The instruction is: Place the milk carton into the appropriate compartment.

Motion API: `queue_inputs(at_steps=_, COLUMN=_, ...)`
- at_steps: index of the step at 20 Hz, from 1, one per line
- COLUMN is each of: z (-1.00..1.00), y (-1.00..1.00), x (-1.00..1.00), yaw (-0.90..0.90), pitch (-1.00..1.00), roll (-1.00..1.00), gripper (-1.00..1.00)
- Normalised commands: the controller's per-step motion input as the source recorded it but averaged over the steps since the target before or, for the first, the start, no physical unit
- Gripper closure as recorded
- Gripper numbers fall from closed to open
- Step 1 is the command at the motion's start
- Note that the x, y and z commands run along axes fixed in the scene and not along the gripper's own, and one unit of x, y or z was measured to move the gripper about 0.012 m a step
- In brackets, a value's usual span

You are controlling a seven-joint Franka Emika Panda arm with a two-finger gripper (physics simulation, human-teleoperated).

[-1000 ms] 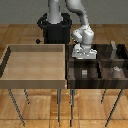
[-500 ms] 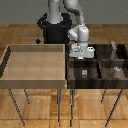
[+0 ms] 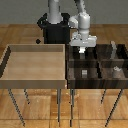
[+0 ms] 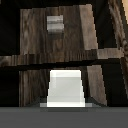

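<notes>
Over the dark four-cell tray (image 3: 98, 64), in its far cell on the exterior view's left, the gripper (image 3: 82, 50) is hanging with the milk carton (image 4: 65, 88) clasped between its jaws. A small grey block (image 4: 55, 23) is sitting in the neighbouring cell.

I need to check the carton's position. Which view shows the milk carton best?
The wrist view: the milk carton fills the foreground, white top clear, above the dark tray. The exterior view shows only a small pale patch under the hand.

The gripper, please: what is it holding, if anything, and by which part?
The gripper appears to hold the milk carton near its top, over the dark tray; the fingers themselves are hidden.
</notes>
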Motion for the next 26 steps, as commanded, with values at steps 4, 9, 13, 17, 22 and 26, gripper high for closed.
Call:
queue_inputs(at_steps=4, z=0.0, y=0.5, x=0.0, yaw=0.0, pitch=0.0, roll=0.0, gripper=1.0)
queue_inputs(at_steps=9, z=0.0, y=-0.2, x=0.0, yaw=0.0, pitch=0.0, roll=0.0, gripper=1.0)
queue_inputs(at_steps=13, z=0.0, y=0.0, x=0.0, yaw=0.0, pitch=0.0, roll=0.0, gripper=1.0)
queue_inputs(at_steps=17, z=0.0, y=0.0, x=0.5, yaw=0.0, pitch=0.0, roll=0.0, gripper=1.0)
queue_inputs(at_steps=22, z=0.0, y=0.0, x=0.2, yaw=0.0, pitch=0.0, roll=0.0, gripper=1.0)
queue_inputs(at_steps=26, z=0.0, y=0.0, x=0.25, yaw=0.0, pitch=0.0, roll=0.0, gripper=1.0)
